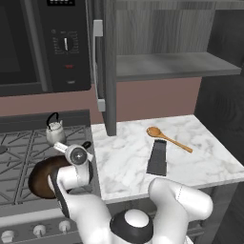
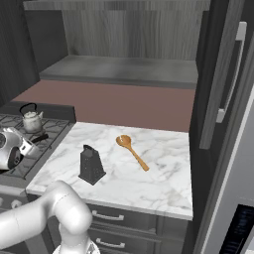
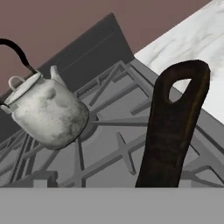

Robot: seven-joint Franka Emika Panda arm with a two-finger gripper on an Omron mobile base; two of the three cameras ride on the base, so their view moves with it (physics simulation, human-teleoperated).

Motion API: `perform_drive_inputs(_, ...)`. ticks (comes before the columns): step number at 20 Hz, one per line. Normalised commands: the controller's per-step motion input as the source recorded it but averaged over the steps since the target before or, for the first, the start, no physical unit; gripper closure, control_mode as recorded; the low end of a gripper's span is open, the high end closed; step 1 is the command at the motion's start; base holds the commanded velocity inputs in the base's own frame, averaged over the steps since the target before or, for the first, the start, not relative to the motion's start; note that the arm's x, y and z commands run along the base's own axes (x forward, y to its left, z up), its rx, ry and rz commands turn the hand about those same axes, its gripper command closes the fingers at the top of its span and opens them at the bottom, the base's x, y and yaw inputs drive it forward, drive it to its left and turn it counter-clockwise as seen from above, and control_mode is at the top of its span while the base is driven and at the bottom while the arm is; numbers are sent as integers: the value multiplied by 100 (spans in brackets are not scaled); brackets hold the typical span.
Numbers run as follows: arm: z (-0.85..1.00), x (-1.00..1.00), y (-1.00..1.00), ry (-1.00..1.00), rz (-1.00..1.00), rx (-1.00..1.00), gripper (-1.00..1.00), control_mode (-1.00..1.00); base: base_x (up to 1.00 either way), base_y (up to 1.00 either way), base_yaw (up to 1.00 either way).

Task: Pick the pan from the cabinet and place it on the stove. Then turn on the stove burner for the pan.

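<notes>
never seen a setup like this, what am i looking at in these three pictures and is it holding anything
This is a rendered kitchen with a white robot arm on a driving base. Two pictures come from cameras on the base, behind the arm to its left and right. The third looks along its claw. The brown pan already sits on the stove, near a small silver kettle. In the hand view, the pan's dark handle reaches up close to the camera. On the marble counter lie a wooden spoon and a dark grater. The cabinet above stands open. The claw is open, holding nothing.
</notes>
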Motion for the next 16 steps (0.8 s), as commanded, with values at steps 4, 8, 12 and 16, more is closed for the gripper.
perform_drive_inputs(4,0,-4,0,0,-9,0,-100,-100,0,0,0)
perform_drive_inputs(8,1,-17,0,0,-13,0,-100,-100,0,0,0)
perform_drive_inputs(12,5,-24,0,0,-14,0,-100,-100,0,0,0)
perform_drive_inputs(16,20,-22,0,0,-13,-1,-100,-100,0,0,0)
